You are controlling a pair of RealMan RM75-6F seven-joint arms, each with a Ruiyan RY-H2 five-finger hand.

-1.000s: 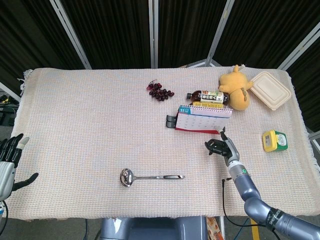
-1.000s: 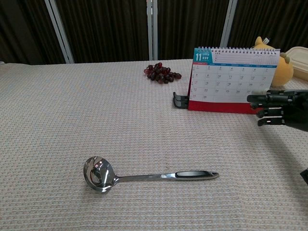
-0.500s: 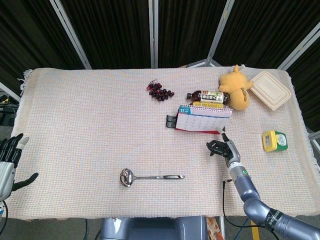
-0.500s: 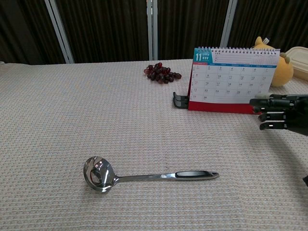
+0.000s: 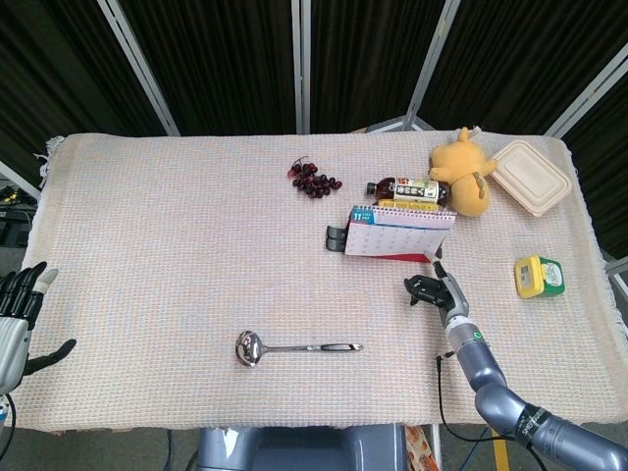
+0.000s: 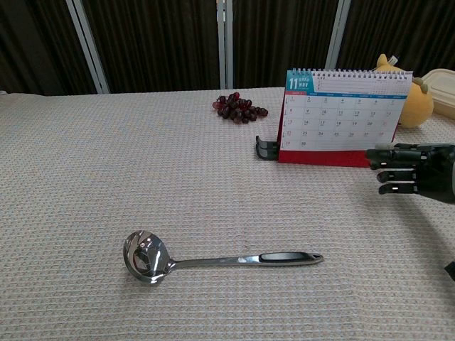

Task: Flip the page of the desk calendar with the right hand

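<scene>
The desk calendar (image 5: 398, 234) (image 6: 341, 117) stands upright on its red base at the table's right middle, showing a November page with a spiral binding on top. My right hand (image 5: 432, 289) (image 6: 412, 177) hovers just in front of the calendar's lower right corner. Its fingers are stretched out toward the left and pinch the page's lower right corner. At the far left edge of the head view, my left hand (image 5: 15, 319) rests off the table with its fingers spread and nothing in it.
A steel ladle (image 5: 294, 347) (image 6: 213, 259) lies in the near middle. Grapes (image 5: 314, 180) (image 6: 238, 108), a bottle (image 5: 404, 188), a yellow plush toy (image 5: 463, 169), a beige lunch box (image 5: 532, 177) and a yellow-green timer (image 5: 538, 276) surround the calendar. A black clip (image 6: 266, 149) sits at its left foot.
My right hand has sunk slightly and drifted a little nearer to me in front of the calendar. The calendar page's lower right corner has come away from the red backing, and the left hand has not moved.
</scene>
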